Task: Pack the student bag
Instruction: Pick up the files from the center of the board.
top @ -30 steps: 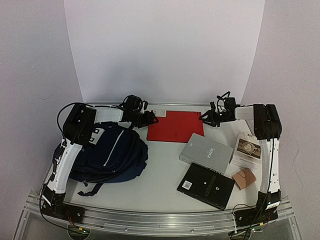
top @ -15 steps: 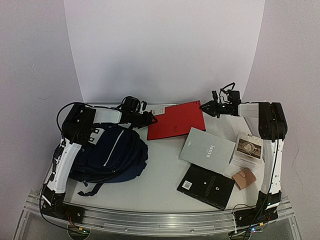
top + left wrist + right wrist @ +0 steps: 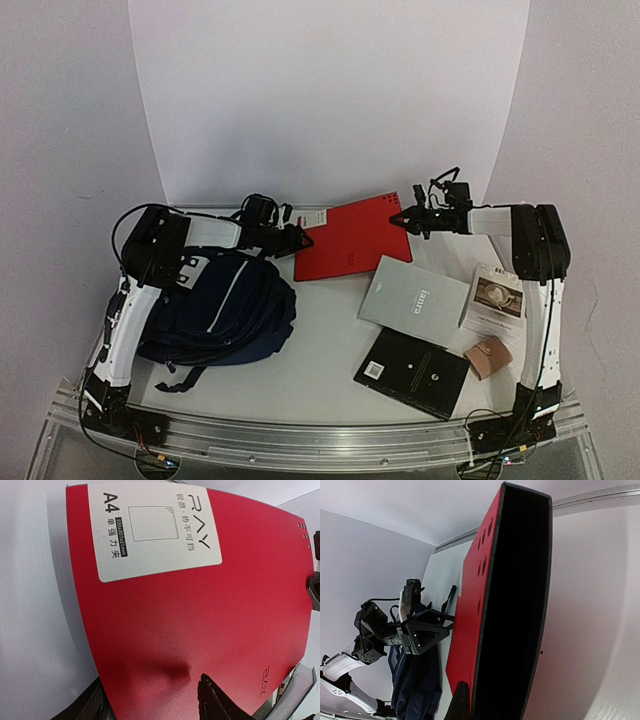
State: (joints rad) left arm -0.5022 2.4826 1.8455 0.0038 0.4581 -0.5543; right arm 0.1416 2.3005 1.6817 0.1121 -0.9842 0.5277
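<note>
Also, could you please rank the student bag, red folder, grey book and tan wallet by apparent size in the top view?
1. student bag
2. red folder, tilted, so only narrowly ahead
3. grey book
4. tan wallet

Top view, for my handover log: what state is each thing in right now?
Folder, tilted, far right corner raised.
Right fingers, shut on the folder's corner.
Left fingers, open, at the folder's other end.
Bag, lying on the table; zipped or not, cannot tell.
Grey book, closed, tilted, far edge raised.
Black book, closed, flat.
Booklet, flat.
Wallet, closed.
</note>
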